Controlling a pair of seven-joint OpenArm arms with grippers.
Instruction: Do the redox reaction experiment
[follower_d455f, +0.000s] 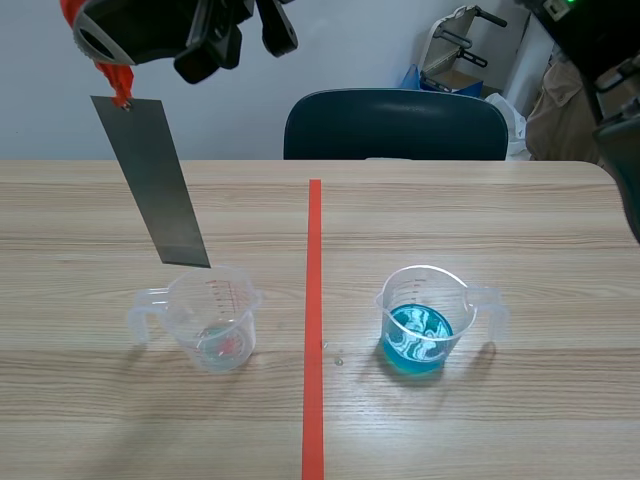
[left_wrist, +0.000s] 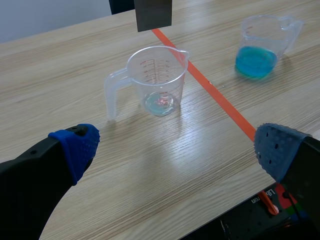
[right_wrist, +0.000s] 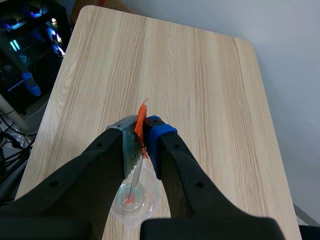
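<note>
Since nothing seems required of them, left jaws: wide apart, empty, by the tabletop's near edge. Mid-tabletop: clear cup (follower_d455f: 212, 320) leftward, cup of blue liquid (follower_d455f: 418, 322) rightward. Above clear cup: metal strip (follower_d455f: 150, 185), clamped in right jaws, presumably for dipping.

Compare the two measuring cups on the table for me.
The blue-liquid cup is partly filled; the near-empty cup has only a pale film at its base. The metal strip in the right gripper hangs above the near-empty cup; nothing hangs above the blue-liquid cup. Their handles point apart. Both are clear, upright plastic jugs.
</note>
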